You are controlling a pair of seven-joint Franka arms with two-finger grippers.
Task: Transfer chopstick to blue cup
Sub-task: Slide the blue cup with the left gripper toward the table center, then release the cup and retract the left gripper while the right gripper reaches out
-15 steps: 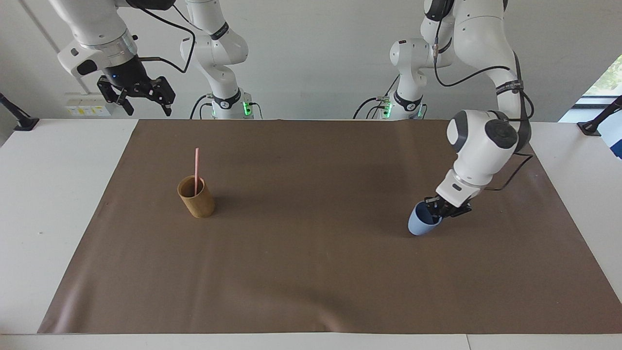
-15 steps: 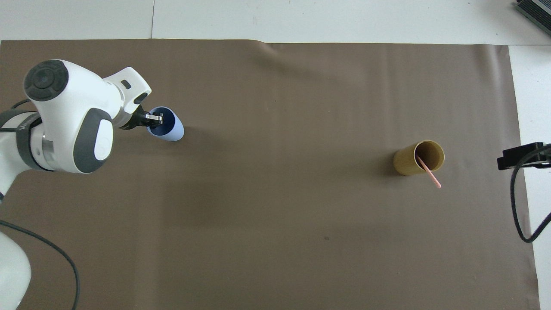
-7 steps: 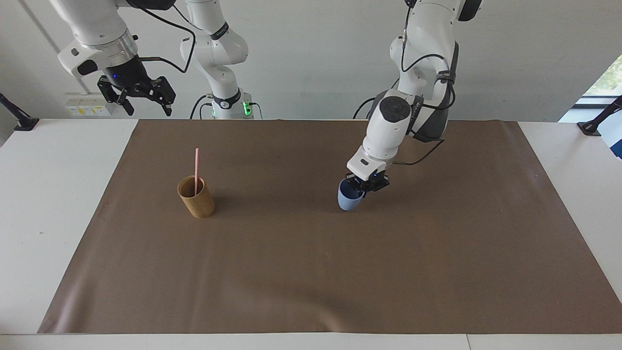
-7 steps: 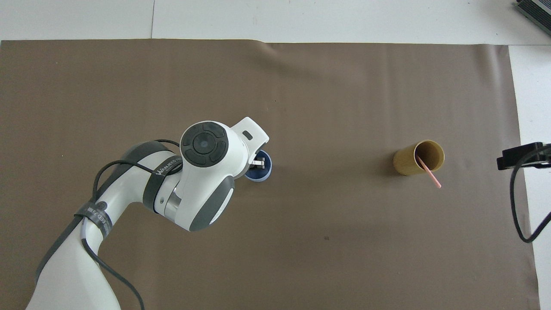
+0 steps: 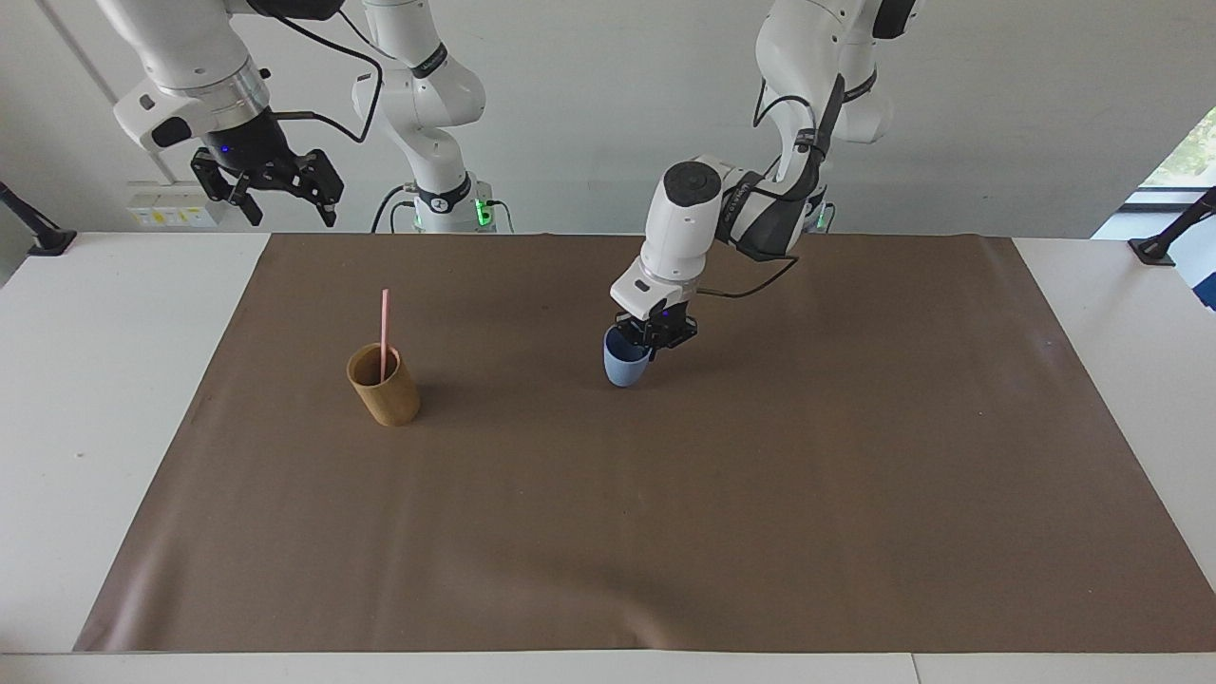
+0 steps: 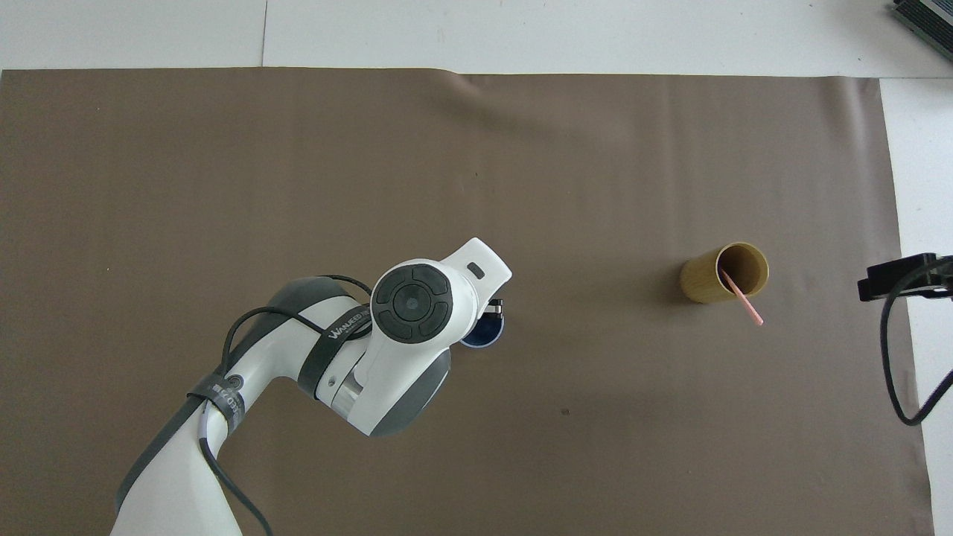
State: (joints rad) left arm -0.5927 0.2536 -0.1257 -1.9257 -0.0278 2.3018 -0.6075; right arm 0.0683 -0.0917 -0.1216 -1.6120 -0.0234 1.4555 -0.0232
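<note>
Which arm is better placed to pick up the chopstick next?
Right, probably. The right end effector hangs open at the tan cup's end of the table, where the chopstick stands. The left end effector is at the blue cup.

Robotics lab — two Franka arms (image 5: 722, 204) bolted at a papered table (image 5: 123, 399), bare white wall.

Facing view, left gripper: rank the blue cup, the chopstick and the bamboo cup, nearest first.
From the left gripper:
1. blue cup, at the gripper, mid-mat.
2. chopstick, standing in the bamboo cup.
3. bamboo cup, toward the right arm's end.
Two and three are nearly level.
</note>
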